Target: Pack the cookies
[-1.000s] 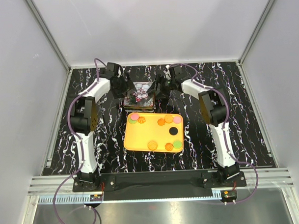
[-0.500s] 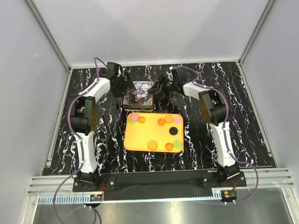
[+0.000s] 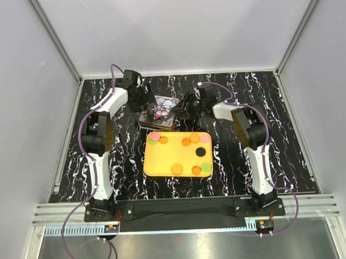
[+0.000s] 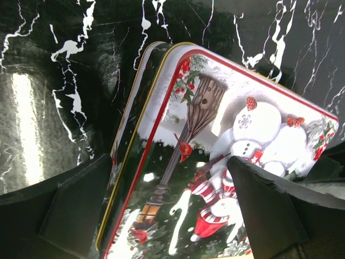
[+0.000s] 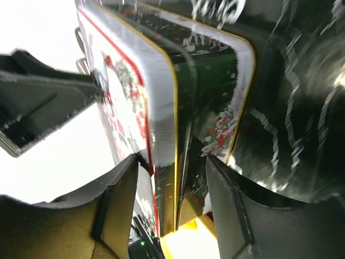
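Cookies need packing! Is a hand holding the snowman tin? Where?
The right hand straddles the tin lid at its edge, grip unsure; the left hand is open.

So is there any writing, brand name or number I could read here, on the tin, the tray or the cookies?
No text can be read in any view.
The tin lid shows only a picture of snowmen, a broom and a lantern, with no letters visible.
The orange tray is plain.
The cookies are too small to show any marking.
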### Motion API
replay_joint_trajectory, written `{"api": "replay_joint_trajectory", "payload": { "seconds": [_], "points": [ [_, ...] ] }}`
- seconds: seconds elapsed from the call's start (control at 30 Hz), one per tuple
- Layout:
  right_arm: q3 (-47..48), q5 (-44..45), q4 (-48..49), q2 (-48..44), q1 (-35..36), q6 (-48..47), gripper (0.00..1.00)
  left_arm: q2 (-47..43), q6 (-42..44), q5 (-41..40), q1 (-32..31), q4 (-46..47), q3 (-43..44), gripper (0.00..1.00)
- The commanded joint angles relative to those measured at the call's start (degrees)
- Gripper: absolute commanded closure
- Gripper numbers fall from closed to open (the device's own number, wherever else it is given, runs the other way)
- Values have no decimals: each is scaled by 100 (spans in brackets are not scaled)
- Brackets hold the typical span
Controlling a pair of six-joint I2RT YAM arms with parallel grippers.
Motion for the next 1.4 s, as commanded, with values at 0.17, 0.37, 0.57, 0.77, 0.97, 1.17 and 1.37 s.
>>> {"api": "replay_joint_trajectory", "payload": {
  "seconds": [0.17,0.37,0.57,0.77,0.97,1.17,1.37],
  "points": [
    [-214,382,-601,-783,318,-706,49,121,664,-35,-21,-379,578,1],
    [-65,348,-655,-915,151,-1040,24,103,893,-211,-12,-537,658,1],
    [426,558,-971,-854,-7,-1506,19,86,990,-237,-12,-581,675,1],
    [945,410,-909,-310,-174,-1550,19,147,1034,-211,-12,-599,710,1],
    [1263,251,-918,201,-156,-1524,21,191,1034,-167,-12,-608,719,1],
    [930,268,-717,254,-139,-1463,24,226,1007,-97,-29,-546,684,1],
    [788,146,-392,307,-104,-1208,33,209,937,-70,-73,-458,579,1]
  ]
}}
